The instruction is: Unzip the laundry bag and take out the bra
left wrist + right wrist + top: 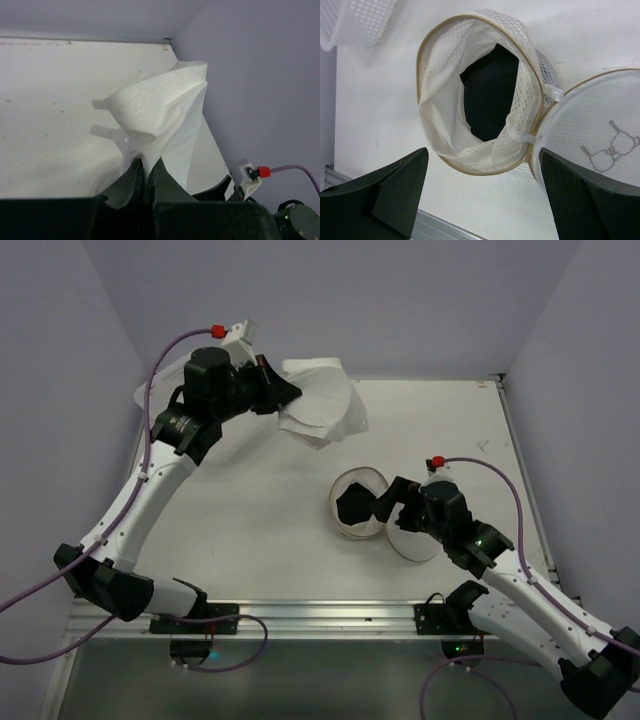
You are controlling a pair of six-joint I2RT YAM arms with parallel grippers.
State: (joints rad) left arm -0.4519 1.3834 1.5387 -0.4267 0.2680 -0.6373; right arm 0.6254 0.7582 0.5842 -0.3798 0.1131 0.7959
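white tabletop (250, 530) bore the round mesh laundry bag (358, 502), unzipped, soft black bra (490, 95) inside. right gripper (483, 152) gaped wide beside the bag, empty. left gripper (148, 165) pinched crumpled white cloth (160, 110), well apart.

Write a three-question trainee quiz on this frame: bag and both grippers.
1. True or false: the round cream mesh laundry bag is zipped shut.
2. The shut left gripper pinches: A) crumpled white fabric B) the bag's lid C) nothing.
3. Fill in: the fabric bundle inside the bag, facing the open right gripper, is coloured ___.
Key: 1 false; 2 A; 3 black.
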